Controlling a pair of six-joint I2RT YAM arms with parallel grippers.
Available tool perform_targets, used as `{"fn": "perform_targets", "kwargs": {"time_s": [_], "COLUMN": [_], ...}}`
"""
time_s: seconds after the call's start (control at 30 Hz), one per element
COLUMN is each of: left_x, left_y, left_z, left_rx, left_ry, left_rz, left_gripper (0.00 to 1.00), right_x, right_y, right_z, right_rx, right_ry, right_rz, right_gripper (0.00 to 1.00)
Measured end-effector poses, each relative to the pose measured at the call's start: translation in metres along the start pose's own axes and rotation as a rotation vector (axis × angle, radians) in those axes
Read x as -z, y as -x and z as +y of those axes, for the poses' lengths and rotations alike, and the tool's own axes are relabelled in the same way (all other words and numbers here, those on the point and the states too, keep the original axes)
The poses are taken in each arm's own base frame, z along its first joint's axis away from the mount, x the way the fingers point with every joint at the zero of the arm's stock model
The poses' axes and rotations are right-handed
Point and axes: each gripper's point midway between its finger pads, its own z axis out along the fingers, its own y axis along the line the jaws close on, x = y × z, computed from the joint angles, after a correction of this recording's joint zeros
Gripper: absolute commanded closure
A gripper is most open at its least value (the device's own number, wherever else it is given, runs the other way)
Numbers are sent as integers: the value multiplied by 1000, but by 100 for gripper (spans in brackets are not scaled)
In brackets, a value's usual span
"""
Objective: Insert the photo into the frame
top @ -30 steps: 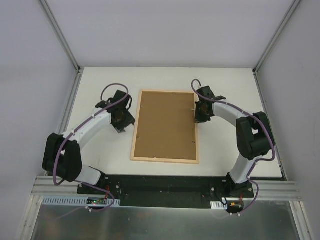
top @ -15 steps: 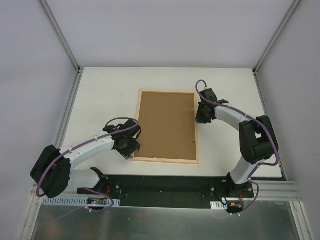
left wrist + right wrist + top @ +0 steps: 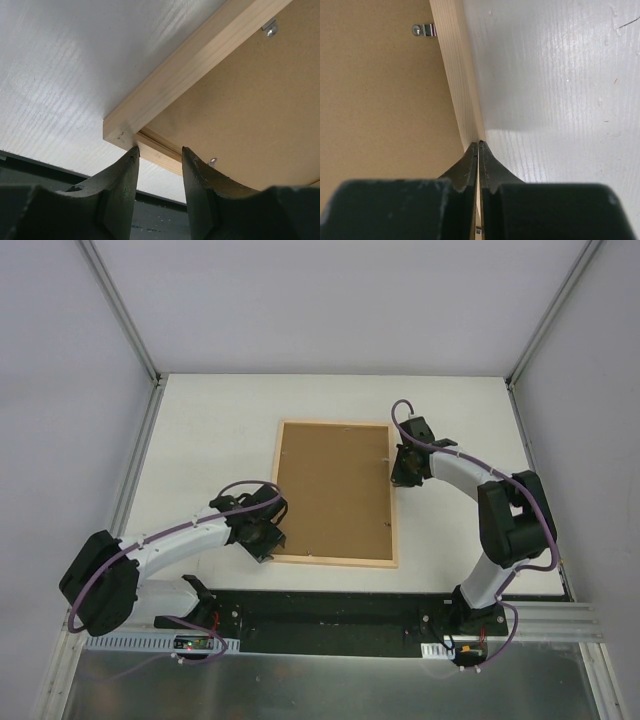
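Note:
The frame (image 3: 331, 560) lies face down on the white table, its light wood strips around a brown backing board (image 3: 333, 490). The photo is out of view. My left gripper (image 3: 268, 545) is at the frame's near left corner. In the left wrist view it (image 3: 159, 149) is open, its tips against the near wood strip (image 3: 200, 55) right beside the corner, holding nothing. My right gripper (image 3: 398, 476) is at the frame's right strip, toward the far end. In the right wrist view it (image 3: 479, 144) is shut, tips together on the wood strip (image 3: 455, 65).
Small metal clips (image 3: 424, 30) (image 3: 270, 29) hold the backing board in the frame. The dark mounting rail (image 3: 330, 605) runs just in front of the frame's near edge. White walls and metal posts (image 3: 125, 315) close the table in on three sides.
My left arm swung from beside the frame's left strip down to its near left corner, jaws narrowing. My right gripper stayed shut at the right strip.

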Motion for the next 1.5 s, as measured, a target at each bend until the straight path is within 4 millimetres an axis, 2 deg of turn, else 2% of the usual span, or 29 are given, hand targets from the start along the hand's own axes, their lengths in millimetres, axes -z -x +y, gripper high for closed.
{"fn": "perform_targets", "kwargs": {"time_s": [0.2, 0.97, 1.1, 1.3, 1.4, 1.5], "left_x": [1, -1, -7, -10, -10, -11], "left_y": [-10, -21, -28, -28, -26, -21], "left_z": [4, 0, 4, 4, 4, 3], "left_rx": [-14, -49, -62, -50, -43, -30], "left_ry": [-6, 17, 48, 58, 58, 64], "left_rz": [21, 23, 33, 29, 23, 21], "left_gripper": [61, 59, 59, 66, 74, 85], "right_x": [0, 0, 0, 0, 0, 0], "right_y": [0, 0, 0, 0, 0, 0], "right_z": [0, 1, 1, 2, 1, 0], "right_rx": [1, 5, 7, 12, 12, 13], "right_ry": [-4, -7, -9, -14, -16, -22], "right_rz": [1, -1, 0, -2, -2, -2], "right_gripper": [100, 100, 100, 98, 90, 76]}}
